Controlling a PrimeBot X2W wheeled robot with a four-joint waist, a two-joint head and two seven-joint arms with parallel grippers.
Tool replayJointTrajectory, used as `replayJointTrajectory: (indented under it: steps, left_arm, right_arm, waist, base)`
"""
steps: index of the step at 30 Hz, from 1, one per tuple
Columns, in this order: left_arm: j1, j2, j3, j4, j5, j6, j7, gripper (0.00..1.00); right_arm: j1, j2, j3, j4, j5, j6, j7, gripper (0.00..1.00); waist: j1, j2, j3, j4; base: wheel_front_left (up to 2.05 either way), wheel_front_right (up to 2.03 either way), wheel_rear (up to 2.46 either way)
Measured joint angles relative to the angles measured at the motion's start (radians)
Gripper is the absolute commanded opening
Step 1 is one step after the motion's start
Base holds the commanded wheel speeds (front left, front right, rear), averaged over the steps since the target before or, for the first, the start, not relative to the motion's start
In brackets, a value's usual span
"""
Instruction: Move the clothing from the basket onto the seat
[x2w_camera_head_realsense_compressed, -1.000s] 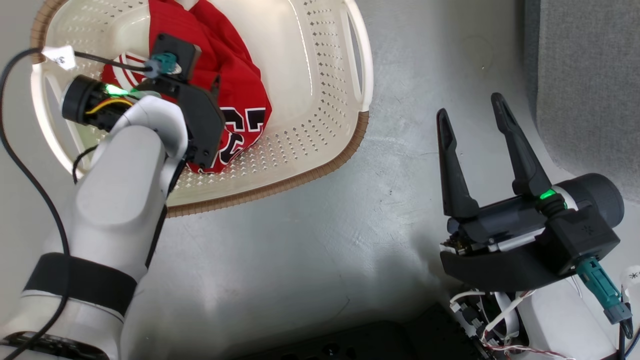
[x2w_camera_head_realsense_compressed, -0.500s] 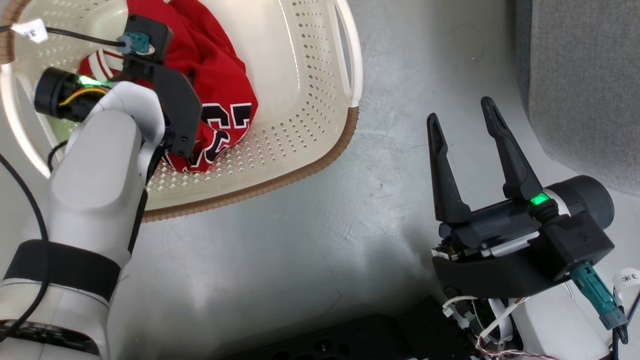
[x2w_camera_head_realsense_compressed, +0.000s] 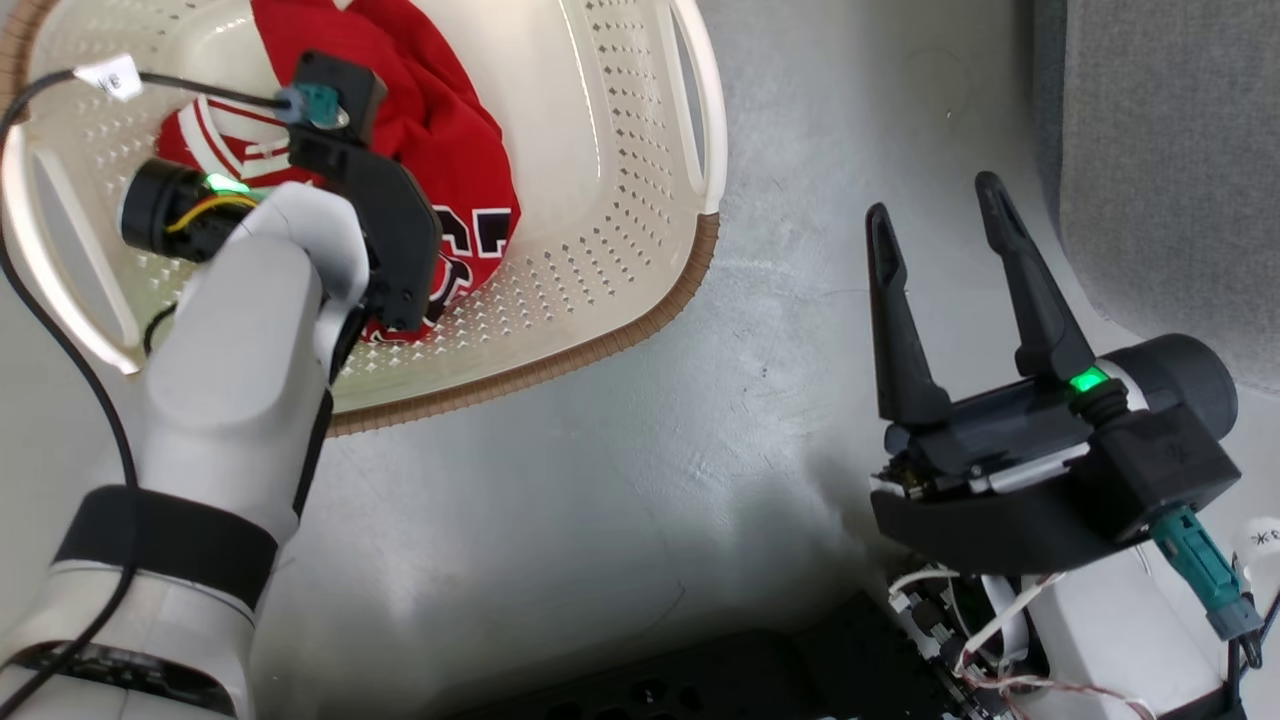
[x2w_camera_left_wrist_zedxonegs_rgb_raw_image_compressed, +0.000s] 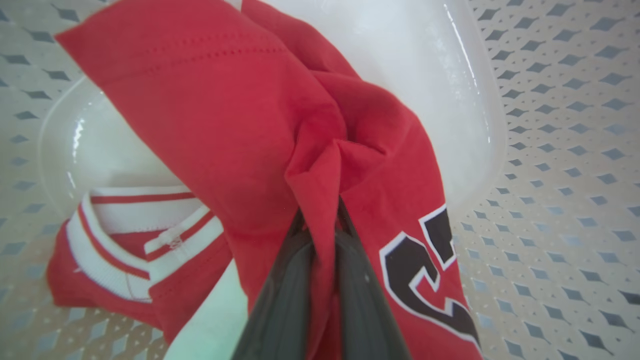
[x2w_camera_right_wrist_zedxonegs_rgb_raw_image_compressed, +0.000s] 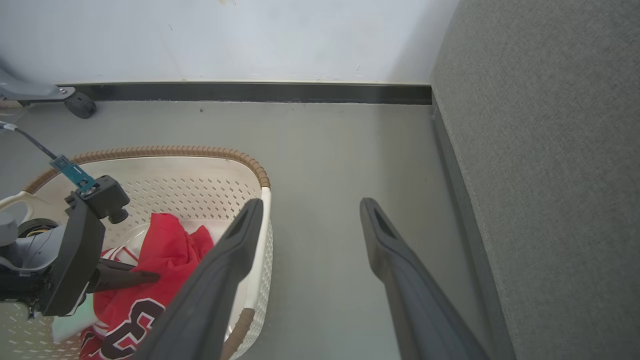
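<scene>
Firmly, left claw pinches the clothing (one fold, seemingly) inside the basket.

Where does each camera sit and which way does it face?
Head view: on the head, looking down at the basket and floor; left forearm, open right gripper.
Left wrist view: left wrist, looking into the basket; left gripper, jaws pinching the clothing.
Right wrist view: right wrist, facing wall and seat; its open jaws.
All three share basket and clothing.
</scene>
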Motion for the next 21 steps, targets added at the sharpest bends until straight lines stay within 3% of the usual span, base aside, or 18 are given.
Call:
replayJointTrajectory:
  steps: [21]
  left_arm:
    - [0.121,-0.041,0.000,0.022,-0.061,-0.009,-0.193,0.00]
  right_arm:
    - [-0.078,-0.004,-0.085,0.115,0.030,0.000,-0.030,1.00]
  waist:
    - [-0.0001,0.0000,-0.173,0.046]
  base:
    - [0.00,0.00,0.00]
